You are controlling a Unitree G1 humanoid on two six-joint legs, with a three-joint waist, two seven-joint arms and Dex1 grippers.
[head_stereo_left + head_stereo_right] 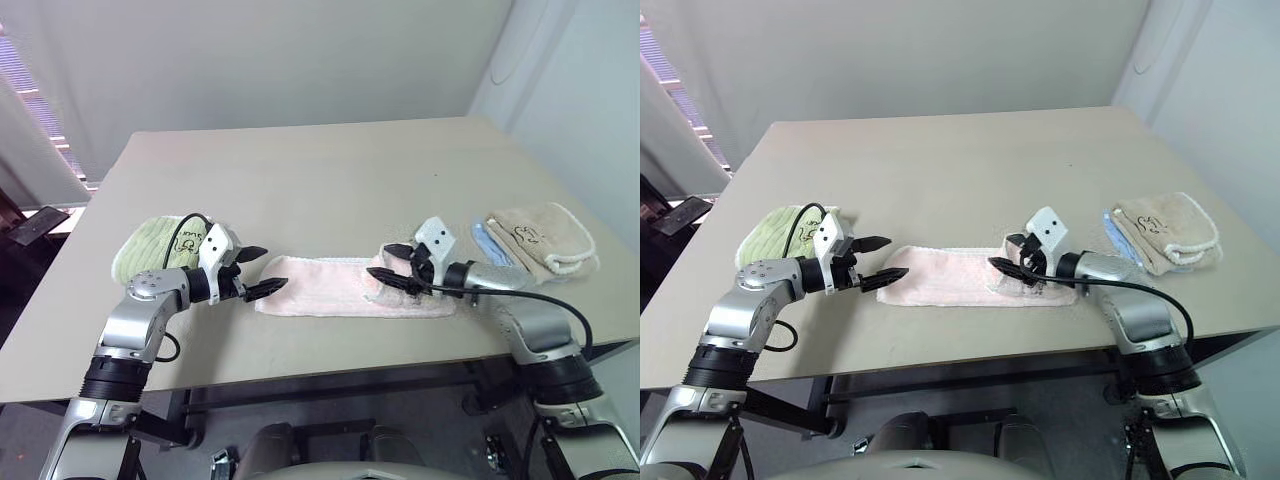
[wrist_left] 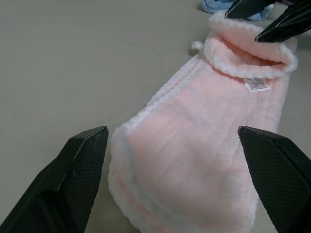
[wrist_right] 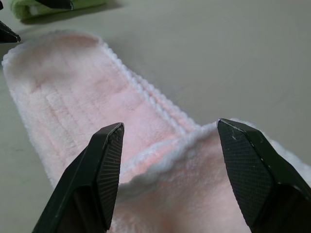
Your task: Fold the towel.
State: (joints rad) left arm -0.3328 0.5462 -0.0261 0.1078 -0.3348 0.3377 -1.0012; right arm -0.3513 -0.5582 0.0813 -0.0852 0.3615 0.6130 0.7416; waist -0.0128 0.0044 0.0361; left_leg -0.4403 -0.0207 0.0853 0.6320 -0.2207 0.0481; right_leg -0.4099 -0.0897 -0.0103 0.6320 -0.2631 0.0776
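The towel (image 1: pixel 345 287) lay as a long pink strip on the table (image 1: pixel 330 180), close to the table's near edge and running side to side along it, and everything else is placed here against that strip. Its right end was turned back on itself into a short raised flap, white trim showing along the fold and a small white label (image 2: pixel 256 85) on the layer beneath. The right gripper (image 1: pixel 392 261) hovered over that folded end with its black fingers parted and nothing between them, the tips straddling the flap's trimmed edge; whether they brushed the pile could not be told from these views. The left gripper (image 1: pixel 262 270) sat at the strip's left end, its fingers spread wide and empty, one on either side of the rounded end and apparently just off the cloth. A folded green towel (image 1: pixel 150 243) rested left of the strip, behind the left arm and apart from the pink cloth. A folded beige towel (image 1: pixel 545 238) lay to the right of the strip on a blue cloth (image 1: pixel 490 243), near the table's right edge. Beyond the strip the tabletop stretched bare to its far edge.
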